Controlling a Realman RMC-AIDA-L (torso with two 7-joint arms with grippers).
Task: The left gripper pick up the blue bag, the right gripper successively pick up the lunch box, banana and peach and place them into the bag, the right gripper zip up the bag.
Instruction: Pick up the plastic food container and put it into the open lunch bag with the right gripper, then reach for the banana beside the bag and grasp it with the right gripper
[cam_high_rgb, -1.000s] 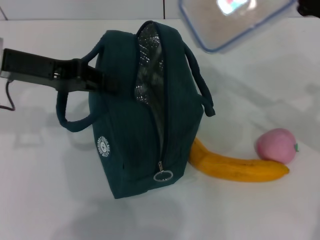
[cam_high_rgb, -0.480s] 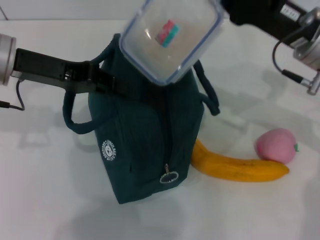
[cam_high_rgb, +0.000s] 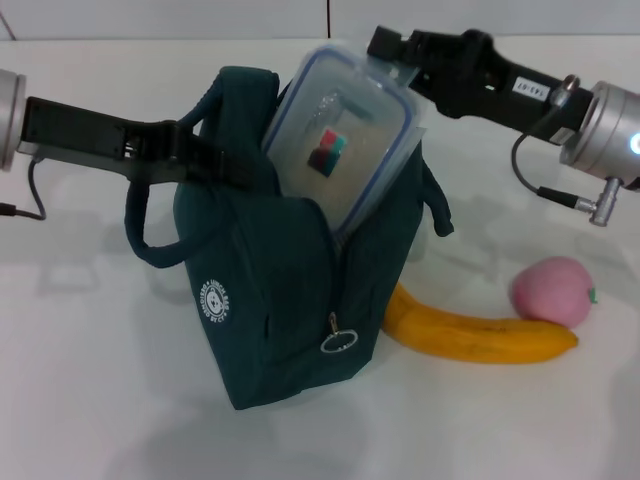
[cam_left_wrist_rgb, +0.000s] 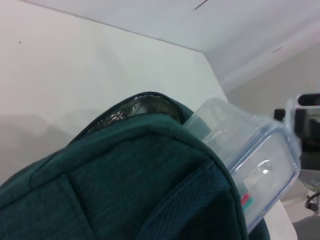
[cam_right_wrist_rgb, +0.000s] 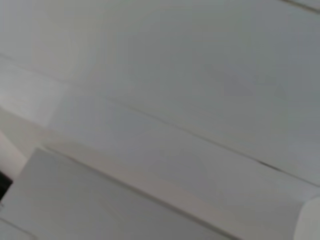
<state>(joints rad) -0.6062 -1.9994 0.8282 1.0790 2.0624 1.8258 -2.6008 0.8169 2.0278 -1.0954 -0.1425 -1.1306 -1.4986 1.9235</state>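
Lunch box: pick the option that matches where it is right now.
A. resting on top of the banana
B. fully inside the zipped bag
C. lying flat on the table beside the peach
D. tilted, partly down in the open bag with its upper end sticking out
D: the lunch box leans in the mouth of the blue bag, its upper end sticking out and held at the right pincer.

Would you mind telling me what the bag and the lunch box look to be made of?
The blue bag looks like matte woven fabric: soft folds, stitched seams, padded handles. Its lining, seen in the left wrist view, looks like crinkled silver foil. The lunch box, half inside the bag, seems to be clear, glossy hard plastic with a blue-rimmed lid, since the bag shows through it.
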